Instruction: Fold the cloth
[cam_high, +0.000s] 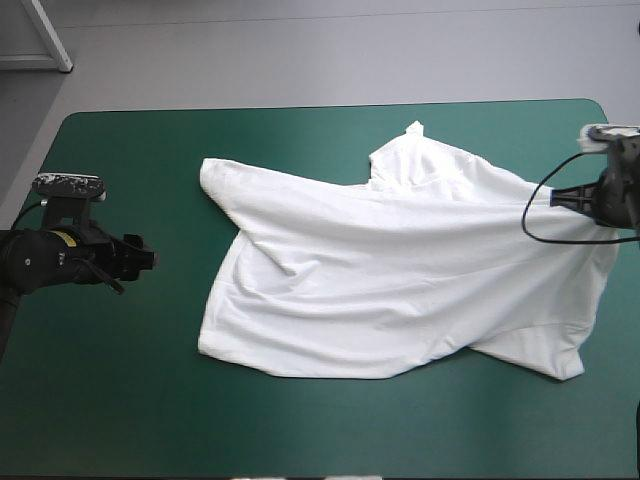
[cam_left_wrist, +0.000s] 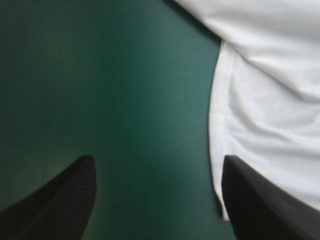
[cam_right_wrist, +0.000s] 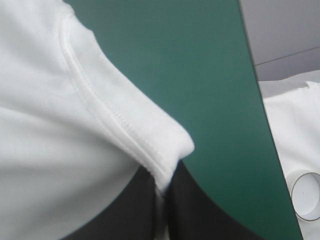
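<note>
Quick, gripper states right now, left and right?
Left gripper: open, empty, over the teal-green cover beside the T-shirt.
Right gripper: shut on the T-shirt, at a hemmed edge.

High view overhead; wrist views close on T-shirt (cam_high: 380, 270).

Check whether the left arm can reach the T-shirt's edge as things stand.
Probably yes: the left gripper is open over bare teal-green cover, the edge of the T-shirt lies below and to the right of the fingers, and nothing sits between.
</note>
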